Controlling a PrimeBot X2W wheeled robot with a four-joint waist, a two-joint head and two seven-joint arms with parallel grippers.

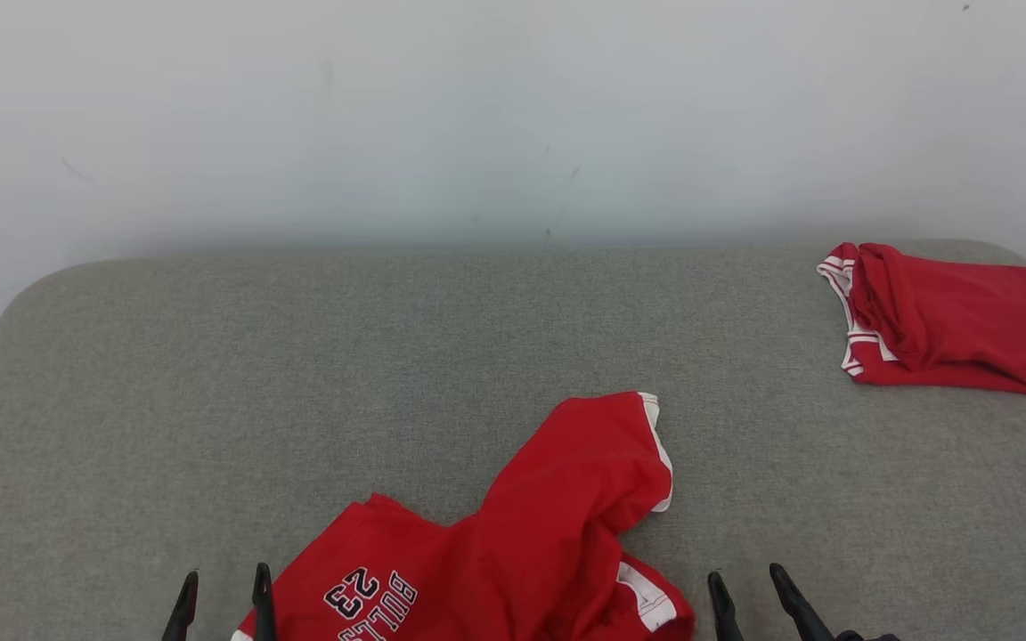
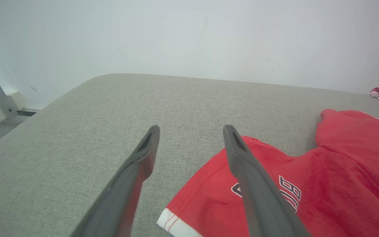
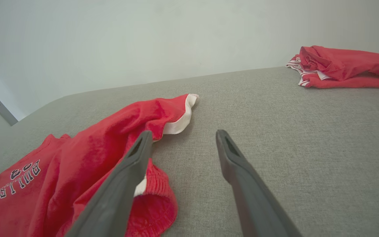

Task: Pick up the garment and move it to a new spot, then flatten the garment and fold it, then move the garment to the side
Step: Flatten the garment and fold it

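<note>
Head view shows crumpled red shorts [image 1: 549, 525] on the grey table [image 1: 388, 356] between the left gripper [image 1: 225, 572] and right gripper [image 1: 745, 572], both spread open and empty; another red garment [image 1: 949, 320] lies far right.

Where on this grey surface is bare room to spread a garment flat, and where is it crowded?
Free: the whole left and far side of the grey surface, from its left edge to the crumpled red garment; also the strip between that garment and the folded red garment. Crowded: the near middle and far right corner.
</note>
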